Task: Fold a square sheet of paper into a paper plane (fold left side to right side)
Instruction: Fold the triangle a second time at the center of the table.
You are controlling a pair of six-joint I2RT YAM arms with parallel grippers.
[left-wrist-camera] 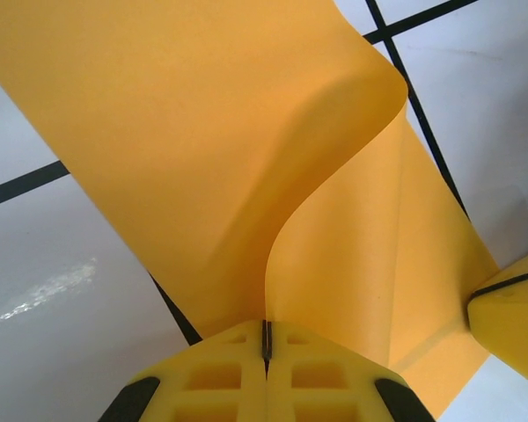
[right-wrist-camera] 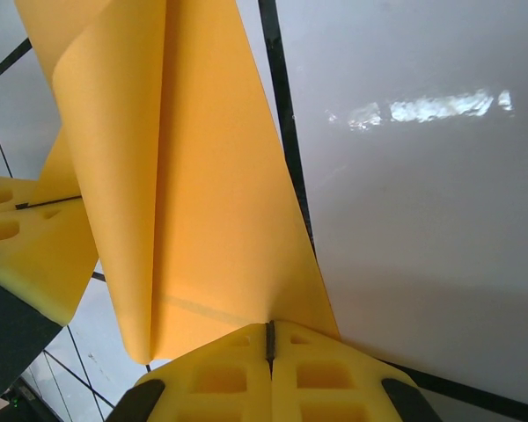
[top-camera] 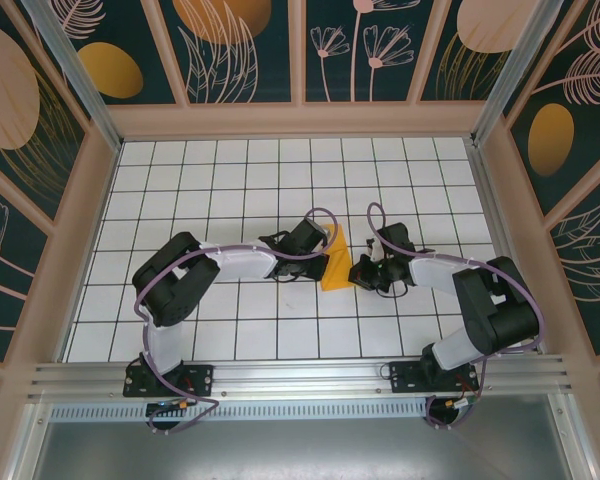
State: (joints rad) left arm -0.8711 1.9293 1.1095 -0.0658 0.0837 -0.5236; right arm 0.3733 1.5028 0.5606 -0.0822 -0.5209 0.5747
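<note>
From above, the paper (top-camera: 337,270) is partly covered by the left gripper (top-camera: 323,250), so its outline cannot be read, and that gripper's tips and those of the right gripper (top-camera: 359,272) are too small to make out. Both wrist views cut the sheet off at the top edge, the other arm's gripper at a side edge, and their own fingers at the bottom

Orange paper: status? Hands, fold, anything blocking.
Left hand shut, pinching the square sheet of paper. Right hand shut on it too. Sheet bowed up between them, fold not creased flat. Nothing in the way.
</note>
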